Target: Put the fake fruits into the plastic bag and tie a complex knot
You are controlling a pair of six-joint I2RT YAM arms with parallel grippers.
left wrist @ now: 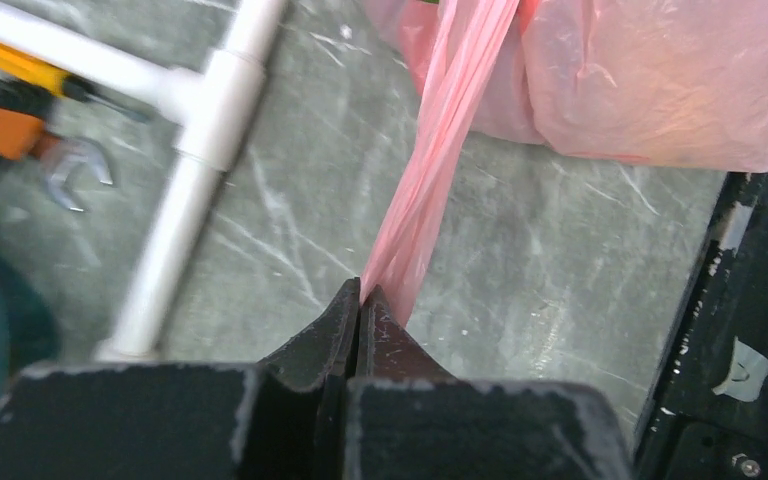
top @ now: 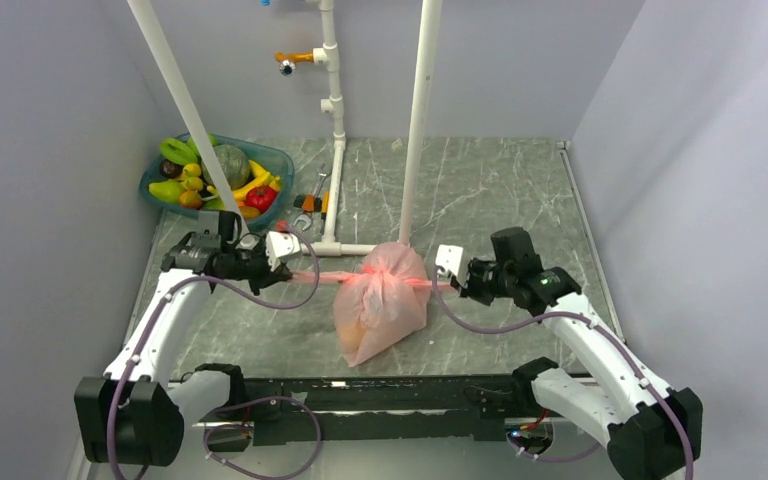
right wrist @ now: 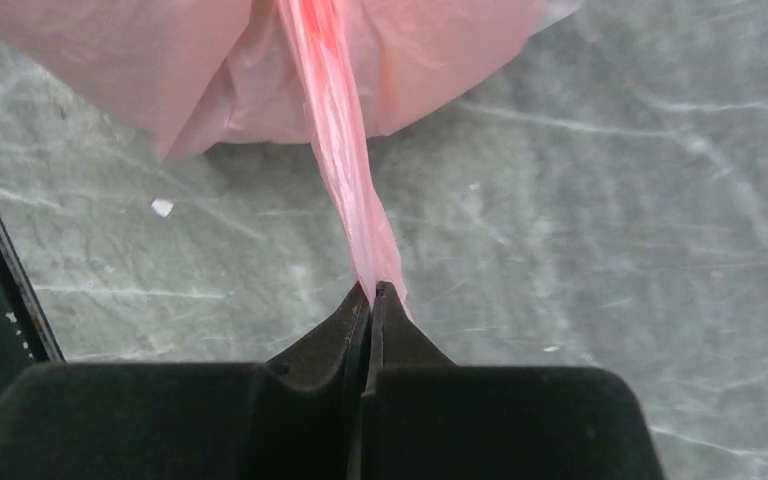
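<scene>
Top external, one bag [top: 380, 305], two tails [top: 330, 274], left gripper [top: 298, 271], right gripper [top: 453, 287] pinching

Soft, cool light falls evenly from above. The overhead view is bright but slightly hazy, its walls leaning outward at the edges. Between the left pincer [top: 295, 271] and the right pincer [top: 457, 285], the bag [top: 380, 300] casts only a faint shadow on the table [top: 490, 190]. In the wrist views each pincer's near body is a dark blur, while the film just ahead is sharp. Left of the left pincer, the pipe [left wrist: 185, 190] and tools [left wrist: 20, 140] are out of focus. Ahead of the right pincer the film glows red
</scene>
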